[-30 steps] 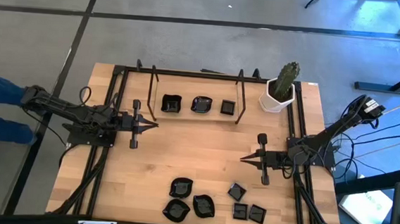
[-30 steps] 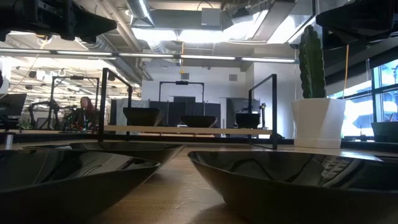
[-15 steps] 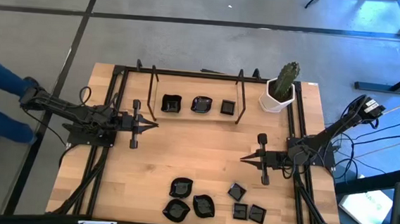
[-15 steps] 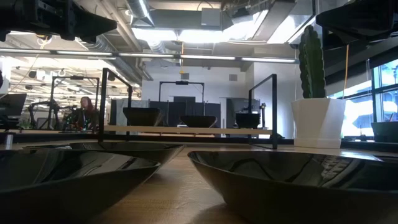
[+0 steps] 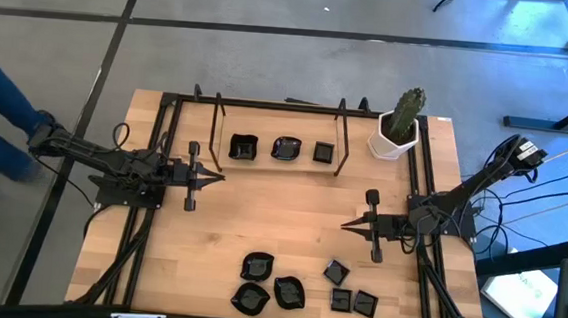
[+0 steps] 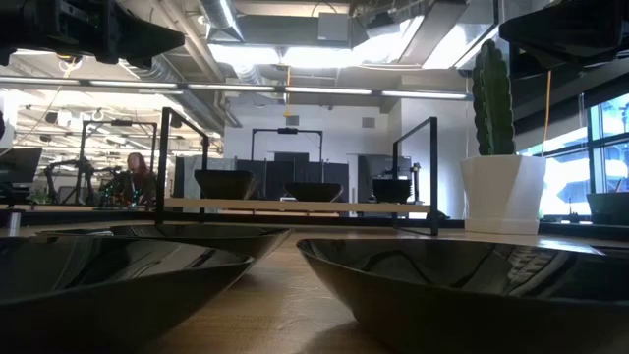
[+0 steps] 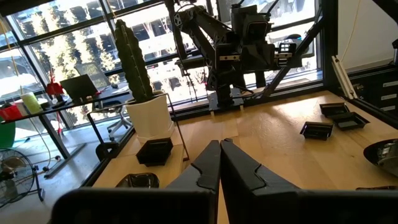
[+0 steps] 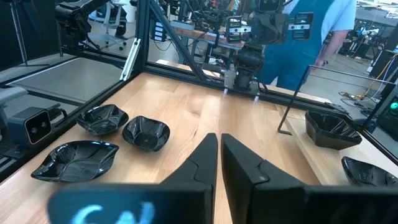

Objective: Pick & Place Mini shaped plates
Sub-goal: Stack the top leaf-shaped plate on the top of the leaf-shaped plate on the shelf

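Nothing on the table is changing—both arms are idling, left gripper (image 5: 217, 178) at nine o'clock, right gripper (image 5: 348, 225) at three, each apparently closed and empty—while six mini shaped plates (image 5: 306, 286) are waiting at six o'clock.

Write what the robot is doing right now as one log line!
left hand: shut, empty, over table | right hand: shut, empty, over table | three plates on rack | six plates near front edge
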